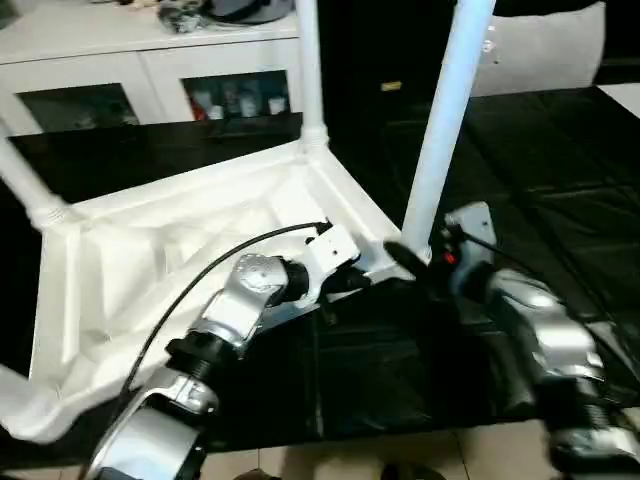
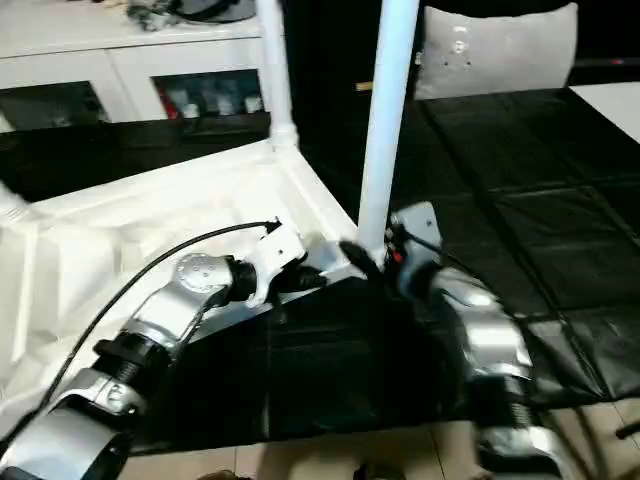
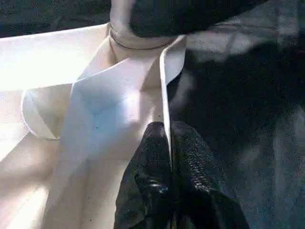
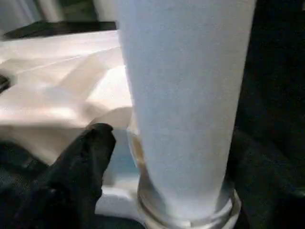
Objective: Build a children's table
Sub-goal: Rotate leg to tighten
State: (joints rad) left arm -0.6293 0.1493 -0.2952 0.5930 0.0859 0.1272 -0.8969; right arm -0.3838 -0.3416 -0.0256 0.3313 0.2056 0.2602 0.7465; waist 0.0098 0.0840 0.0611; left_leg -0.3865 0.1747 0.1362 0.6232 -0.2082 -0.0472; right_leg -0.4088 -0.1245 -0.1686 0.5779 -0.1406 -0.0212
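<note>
The children's table (image 1: pixel 180 250) is lying upside down on the black-covered work table (image 1: pixel 560 180), ribbed underside facing up. The step in hand appears to be seating a leg in the near right corner socket.

- The left gripper (image 3: pixel 170 143) is pinching the thin edge wall of the top between its two fingers (image 3: pixel 147 181), just beside that corner, steadying the top.
- The right gripper (image 1: pixel 415 262) is sitting at the base of the near leg (image 1: pixel 445 120), which is standing upright in its socket. One black finger (image 4: pixel 83 167) is lying alongside the leg; the fingers are partly open, not clamped on the leg.
- The far leg (image 1: pixel 310 70) is standing in its socket, and another leg (image 1: pixel 25 185) is leaning out at the left.

The next move is probably calling for a firm downward press (or a twist) on the near leg while the left gripper is bracing the rim.

The leg tops are running out of the picture. The socket joint is partly hidden by the right gripper, so the seating depth is hard to judge.
</note>
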